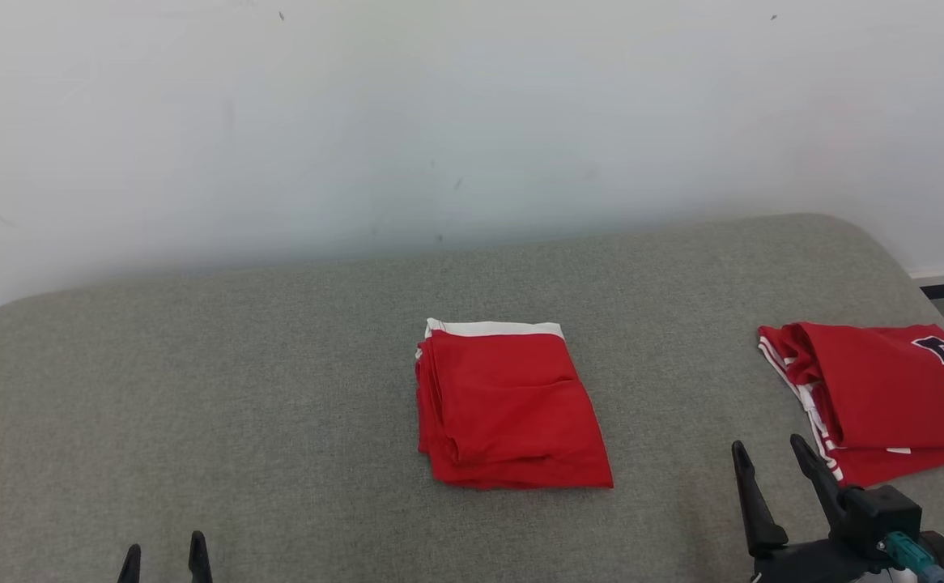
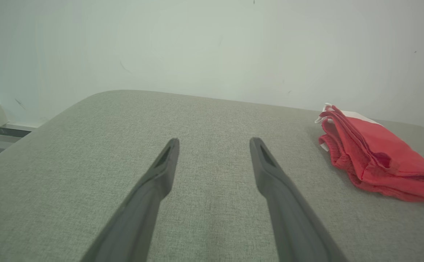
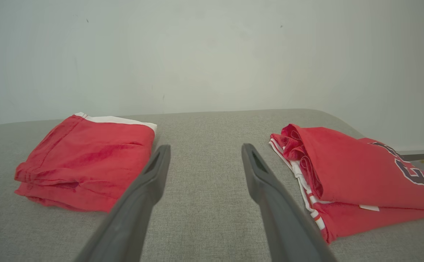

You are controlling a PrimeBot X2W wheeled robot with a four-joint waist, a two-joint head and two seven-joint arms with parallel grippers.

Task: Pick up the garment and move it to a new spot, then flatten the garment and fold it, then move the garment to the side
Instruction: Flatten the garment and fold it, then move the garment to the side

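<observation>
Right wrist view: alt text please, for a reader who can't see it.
The right gripper, fingers open and empty, points across a grey fabric table toward a pale wall. A folded red garment with a white band lies left of the fingers; a folded red jersey with dark numerals lies right of them.

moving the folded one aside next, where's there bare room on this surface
Widest: grey surface left of the folded red garment, beyond the left gripper. Narrower strip between that garment and the numbered jersey. Crowded at right, around jersey and right gripper.
</observation>
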